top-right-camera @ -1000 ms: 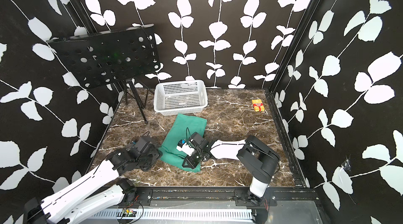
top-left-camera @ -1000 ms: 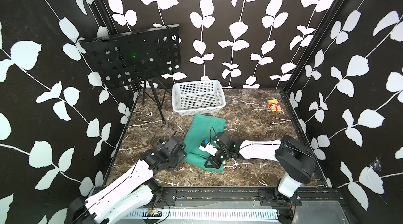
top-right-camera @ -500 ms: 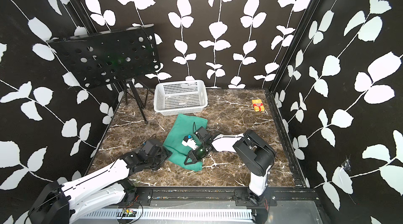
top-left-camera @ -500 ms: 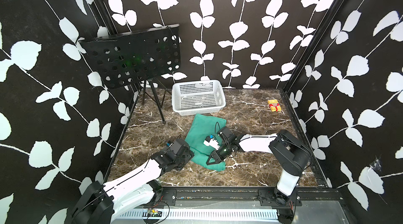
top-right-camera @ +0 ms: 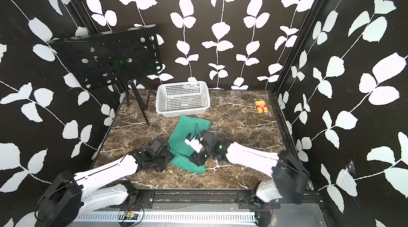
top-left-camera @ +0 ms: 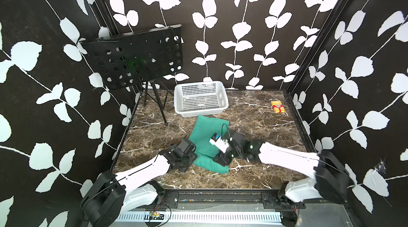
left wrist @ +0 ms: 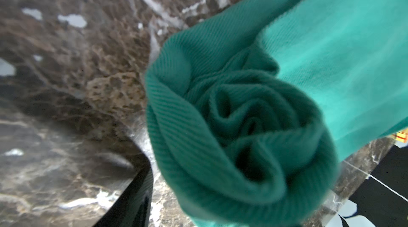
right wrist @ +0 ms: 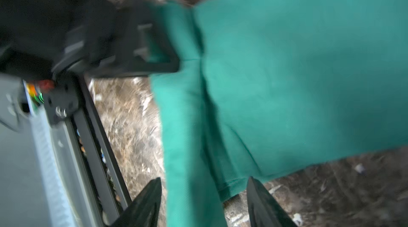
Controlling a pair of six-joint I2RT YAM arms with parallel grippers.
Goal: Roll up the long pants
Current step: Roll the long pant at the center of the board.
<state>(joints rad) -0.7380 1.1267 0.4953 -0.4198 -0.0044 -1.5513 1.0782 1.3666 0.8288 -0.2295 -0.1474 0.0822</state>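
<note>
**Long pants [top-left-camera: 208,133] partly rolled: regrip before the next turn**

The pants lie on the marble table [top-left-camera: 254,124], just in front of the white basket [top-left-camera: 199,110]. The far part is flat, and the near end is wound into a thick roll [top-left-camera: 209,165]. The left wrist view shows its spiral of layers.

Your right gripper [right wrist: 204,202] has its jaws apart, raised clear above the roll's right end. Your left gripper [top-left-camera: 187,158] sits at the roll's left end. Its jaws are part open, not clamped on the cloth.

This looks like a mid-roll regrip, with a good stretch of flat cloth left. Next, take both ends evenly and turn the roll toward the basket. Keep it snug and level so the spiral does not loosen or skew.
</note>
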